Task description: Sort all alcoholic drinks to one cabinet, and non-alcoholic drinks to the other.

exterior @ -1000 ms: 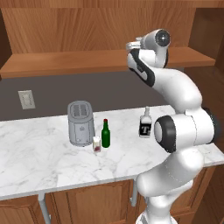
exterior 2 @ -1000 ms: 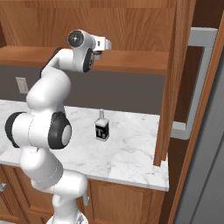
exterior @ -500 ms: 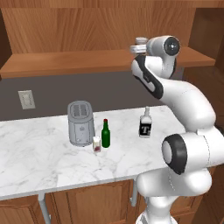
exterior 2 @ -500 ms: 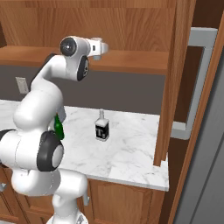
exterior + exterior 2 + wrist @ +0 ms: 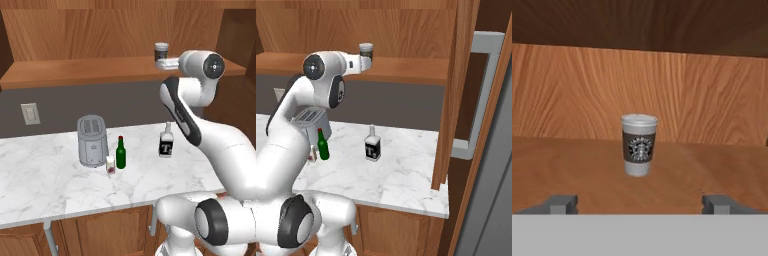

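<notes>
- The coffee cup (image 5: 639,145) is a tapered paper cup with a white domed lid, a dark sleeve and a round emblem; it stands upright on the wooden cabinet shelf (image 5: 572,170), apart from the gripper.
- The gripper (image 5: 640,204) is spread wide and holds nothing; its two grey tips flank the space in front of the cup.
- The green bottle (image 5: 120,153) is slim dark glass with a red cap, upright on the worktop (image 5: 50,185), just beside the toaster (image 5: 92,140).
- The small white carton (image 5: 110,165) with a red-pink mark stands in front of the toaster, close to the green bottle.
- The clear squarish bottle (image 5: 166,141), with a black label and white letter, stands apart to the right.
- The worktop is pale veined marble; the toaster is rounded grey metal; the cabinet is warm grained wood.
</notes>
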Tool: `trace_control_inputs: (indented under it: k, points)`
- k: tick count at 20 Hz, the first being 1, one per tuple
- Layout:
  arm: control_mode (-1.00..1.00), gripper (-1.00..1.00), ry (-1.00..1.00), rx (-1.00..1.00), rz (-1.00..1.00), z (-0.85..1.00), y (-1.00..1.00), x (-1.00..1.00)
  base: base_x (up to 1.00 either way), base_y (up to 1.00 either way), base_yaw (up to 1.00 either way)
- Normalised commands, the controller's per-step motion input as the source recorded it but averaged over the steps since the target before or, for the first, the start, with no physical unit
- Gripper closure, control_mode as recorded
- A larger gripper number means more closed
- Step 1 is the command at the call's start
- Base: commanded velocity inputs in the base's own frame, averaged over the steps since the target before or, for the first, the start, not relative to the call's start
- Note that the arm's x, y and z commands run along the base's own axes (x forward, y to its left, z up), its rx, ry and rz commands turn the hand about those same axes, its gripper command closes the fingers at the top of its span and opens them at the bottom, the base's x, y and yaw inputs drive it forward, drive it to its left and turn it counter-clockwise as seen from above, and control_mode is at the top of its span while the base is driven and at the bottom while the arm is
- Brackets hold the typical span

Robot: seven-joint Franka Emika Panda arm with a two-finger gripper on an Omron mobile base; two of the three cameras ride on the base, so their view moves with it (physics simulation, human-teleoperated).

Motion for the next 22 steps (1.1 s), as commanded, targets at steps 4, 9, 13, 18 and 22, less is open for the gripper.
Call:
trace_control_inputs:
  k: [4, 9, 13, 18, 22]
  points:
    - [-1.0, -1.0, 0.03, 0.0, -0.11, 0.24, 0.3, -1.0, 0.0, 0.0, 0.0]
    - [-1.0, -1.0, 0.08, 0.0, -0.12, 0.06, 0.29, -1.0, 0.0, 0.0, 0.0]
    - [-1.0, -1.0, 0.1, 0.0, -0.11, 0.0, 0.34, -0.99, 0.0, 0.0, 0.0]
    - [-1.0, -1.0, 0.11, 0.01, -0.06, -0.03, 0.32, -0.88, 0.0, 0.0, 0.0]
    - [-1.0, -1.0, 0.05, 0.0, -0.01, -0.33, 0.32, -0.73, 0.0, 0.0, 0.0]
